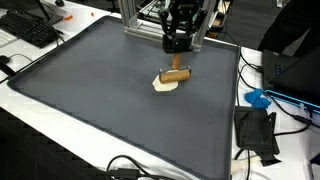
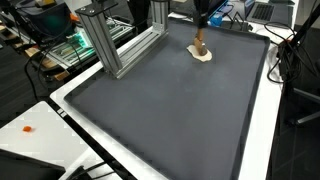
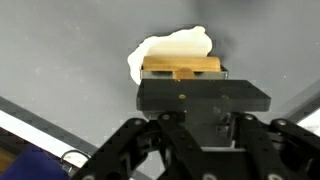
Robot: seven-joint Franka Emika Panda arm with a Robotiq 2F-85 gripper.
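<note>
The wooden hand roller sits with its upright handle clamped between the fingers of the gripper (image 1: 177, 62), which are drawn narrow against its two sides. In the wrist view the roller lies crosswise over the near rim of the cream patch (image 3: 170, 48), a flat, irregular, pale piece lying on the dark mat (image 1: 100, 110). In both exterior views the roller is directly above the patch. Whether its underside touches the patch or hangs just clear cannot be told from here.

Roller and patch lie near the edge of the counter (image 2: 35, 120) that carries the aluminium frame (image 2: 120, 45), toward one corner of the mat and well apart from the opposite edge. A blue object (image 1: 258, 98) and a black object (image 1: 258, 132) rest off the mat along a side edge.

Judged step: the roller is in a secure hold, positioned on or just over the patch. Judged requirement for any further move:
- Keep the roller level.
- Roll back and forth across the patch to flatten it.
- Hold clearance from the frame close behind the arm.
</note>
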